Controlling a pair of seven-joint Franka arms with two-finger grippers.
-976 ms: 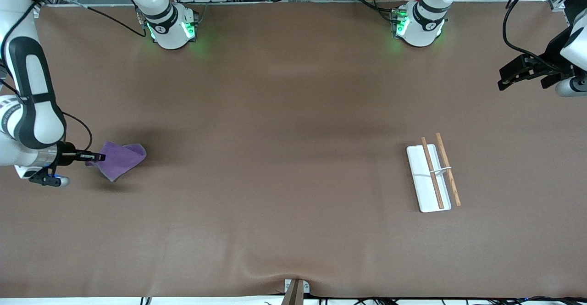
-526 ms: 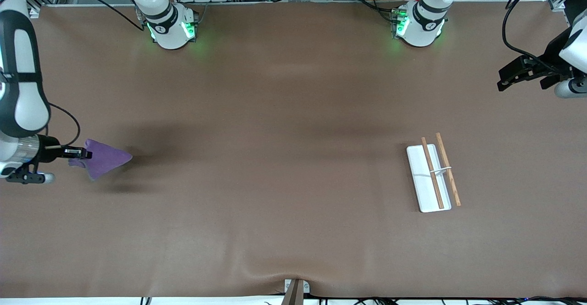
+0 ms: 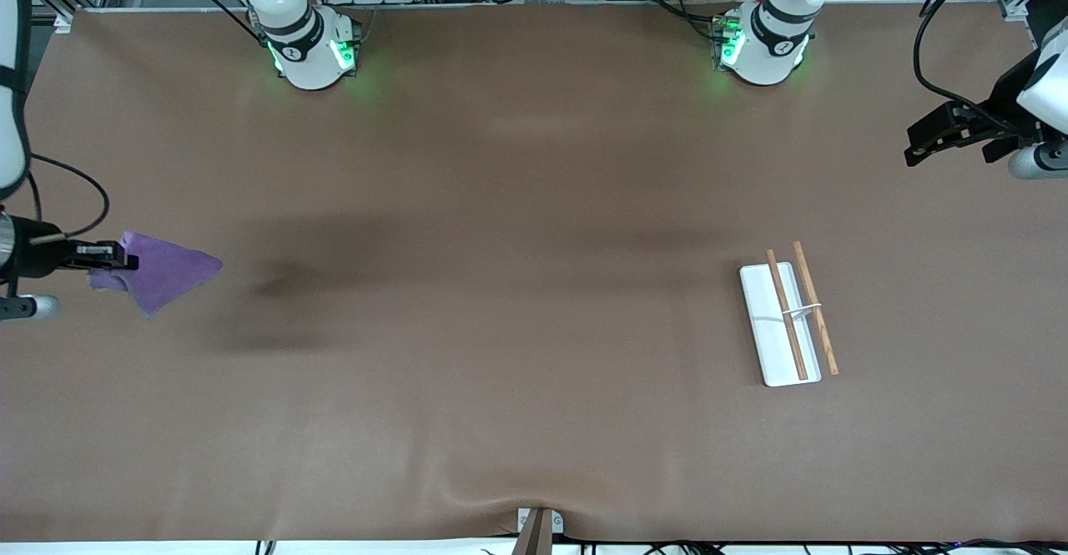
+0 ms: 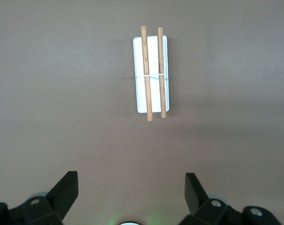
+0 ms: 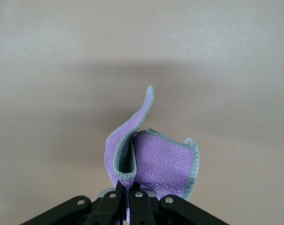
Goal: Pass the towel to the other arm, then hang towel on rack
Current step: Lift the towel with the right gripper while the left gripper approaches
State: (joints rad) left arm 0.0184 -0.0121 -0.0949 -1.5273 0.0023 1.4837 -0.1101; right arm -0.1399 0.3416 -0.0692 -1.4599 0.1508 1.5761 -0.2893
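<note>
1. Holding the towel point(image 3: 163, 271): the right gripper point(image 3: 113, 256), jaws pinched tight on one edge of the purple cloth, hangs over the right arm's end of the table, about midway between the edge by the robots' bases and the edge by the front camera. In the right wrist view the towel point(image 5: 153, 161) droops folded from the fingers point(image 5: 132, 199), clear of the table point(image 3: 517, 288).

2. Change noted: over the last second the towel has come up off the table and travelled toward the right arm's end edge; it hangs as a triangle, much as before. Judgement: the pickup looks done; the handover has not begun, and the recent travel runs away from the receiving arm.

3. Left gripper point(image 3: 955, 133): waits over the left arm's end of the table, nearer the bases' edge. Jaws stand wide apart and empty, as the left wrist view shows point(image 4: 131, 192).

4. Rack point(image 3: 788, 317): white base with two wooden rods, resting toward the left arm's end, well apart from the towel; nothing hangs on it. Also seen whole from the left wrist point(image 4: 151, 72).

5. Hidden or unclear: most of the right arm is cut off by the frame. How deep the cloth sits between the fingers cannot be told. The towel's grey shows only as edging.
</note>
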